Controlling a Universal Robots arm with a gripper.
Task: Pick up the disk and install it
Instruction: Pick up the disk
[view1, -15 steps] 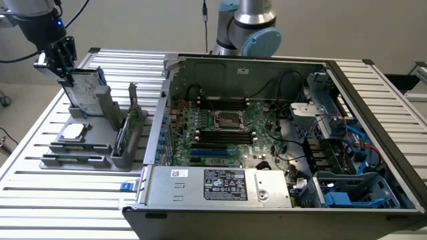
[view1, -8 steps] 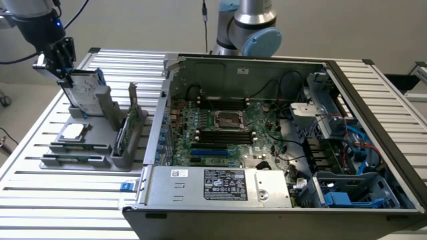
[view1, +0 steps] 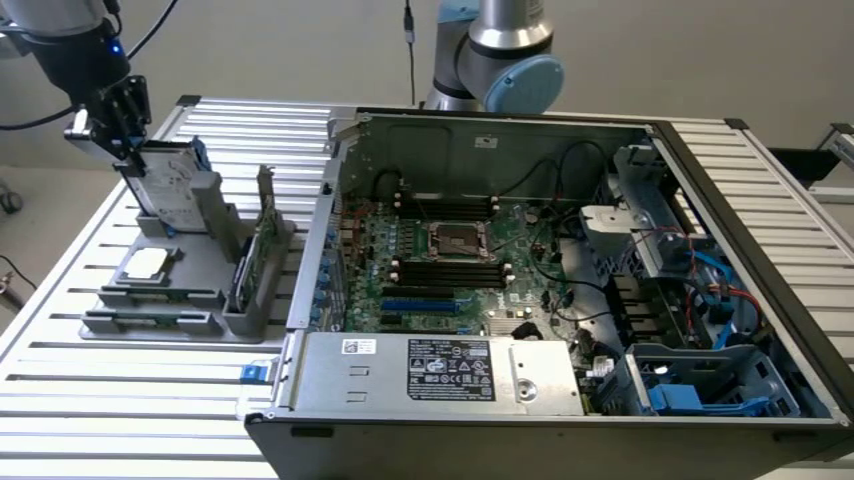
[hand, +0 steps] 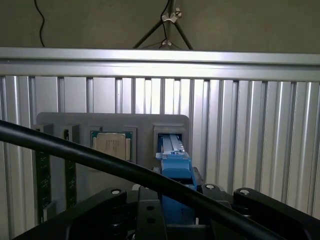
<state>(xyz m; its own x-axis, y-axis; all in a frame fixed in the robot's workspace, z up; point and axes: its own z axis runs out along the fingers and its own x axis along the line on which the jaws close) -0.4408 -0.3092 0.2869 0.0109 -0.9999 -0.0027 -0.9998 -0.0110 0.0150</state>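
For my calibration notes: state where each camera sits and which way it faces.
Exterior view: off the arm, raised, looking down across the slatted aluminium table at the open metal computer case and grey plastic parts tray; shows the arm and end effector.
Wrist view: on the wrist, looking past the end effector's black body at that tray.
Shared: the tray and the blue-bracketed silver metal disk.
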